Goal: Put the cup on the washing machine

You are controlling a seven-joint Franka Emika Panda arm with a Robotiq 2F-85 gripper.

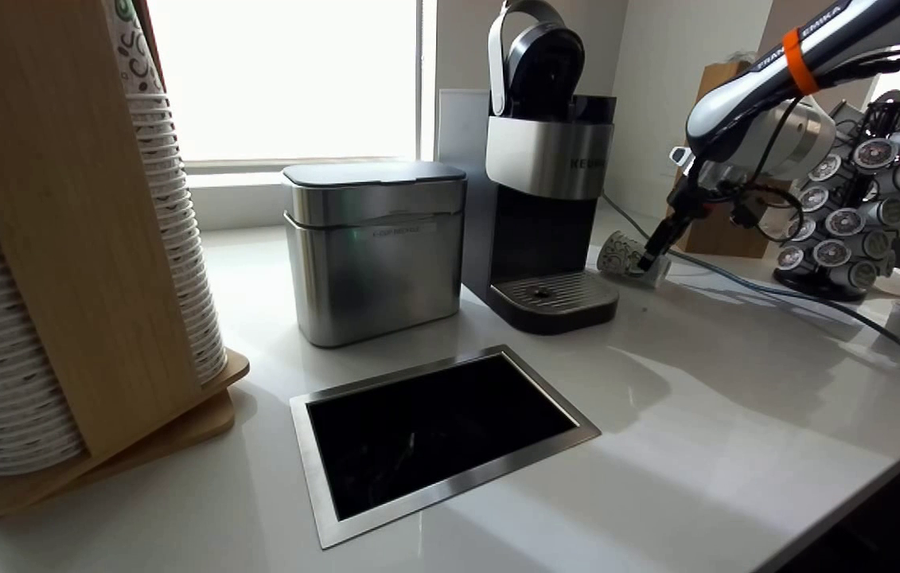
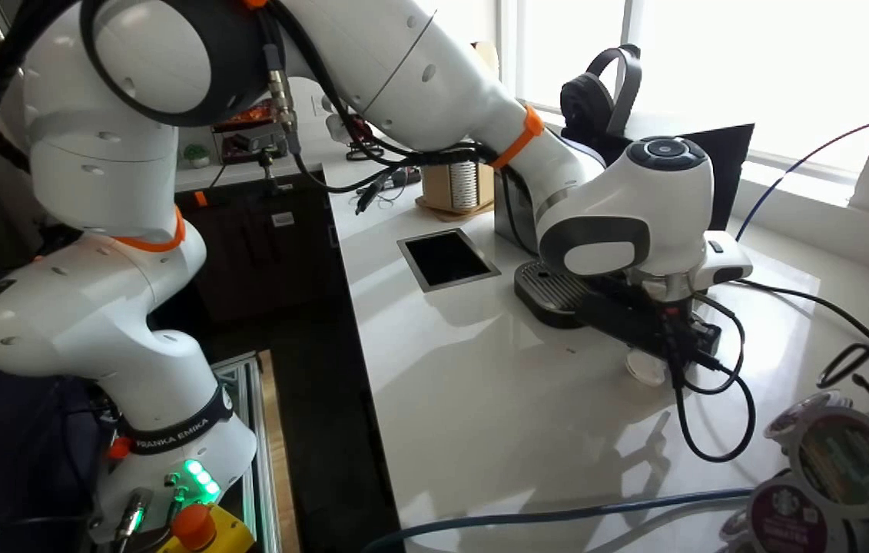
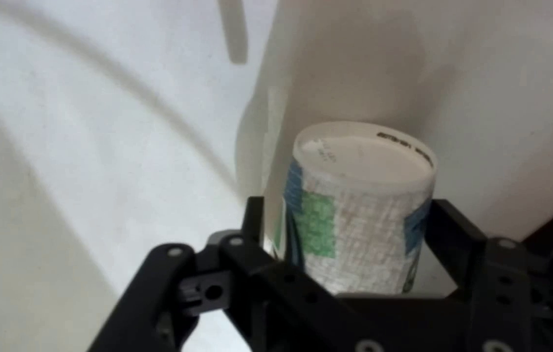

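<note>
The cup (image 3: pixel 359 234) is a small whitish paper cup with green and blue patches. It lies on its side on the white counter, and in the wrist view its recessed base is visible. It also shows in an exterior view (image 1: pixel 619 253). My gripper (image 3: pixel 348 212) is open around the cup. A gap shows at the left finger, and the right finger is against or very near the cup wall. In an exterior view my fingers (image 1: pixel 647 261) reach down over the cup. The machine, a black-and-silver coffee maker (image 1: pixel 549 155), stands beside it with its top raised; its drip base (image 2: pixel 553 286) also shows.
A brushed-steel canister (image 1: pixel 378 267) stands by the coffee maker. A black rectangle with a steel frame (image 1: pixel 461 481) is set in the counter. A rack with cup stacks (image 1: pixel 91 199) and a capsule carousel (image 1: pixel 847 219) stand at the ends. A cable (image 1: pixel 784 294) crosses the counter.
</note>
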